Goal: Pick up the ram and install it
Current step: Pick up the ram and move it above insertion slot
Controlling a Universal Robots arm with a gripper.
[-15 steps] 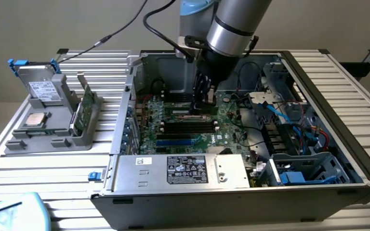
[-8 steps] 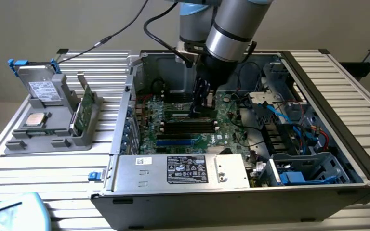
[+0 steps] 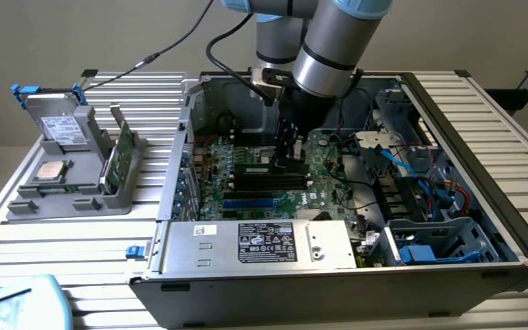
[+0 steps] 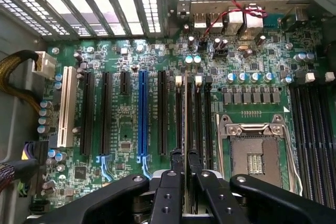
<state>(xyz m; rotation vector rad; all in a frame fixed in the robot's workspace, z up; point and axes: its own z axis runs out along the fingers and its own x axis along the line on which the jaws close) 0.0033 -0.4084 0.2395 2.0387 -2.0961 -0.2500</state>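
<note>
Slatted metal table [image 3: 62, 240] carries everything you are working with: an open computer case [image 3: 337, 295] and, toward the exterior view's left, a grey tray [image 3: 53, 203] with a hard drive [image 3: 58, 127] and a tall green card [image 3: 122, 158] standing in it. Your arm reaches down into the case, and your gripper [image 3: 287, 155] hangs low over the motherboard [image 3: 319, 185], right by the bank of black memory slots [image 3: 264, 182].

In the wrist view you can see the fingers [image 4: 175, 163] drawn almost together, pinching the ram [image 4: 187, 119] by its upper edge. You see the ram edge-on, as a thin strip running in line with the memory slots, between two white latches [image 4: 178, 80]. Whether it is seated in a slot or held just above one, you cannot tell. A blue slot [image 4: 142, 114] lies off to one side of it and the processor socket [image 4: 254, 153] to the other. A silver power supply [image 3: 255, 244] sits at the near end of the case in the exterior view.
</note>
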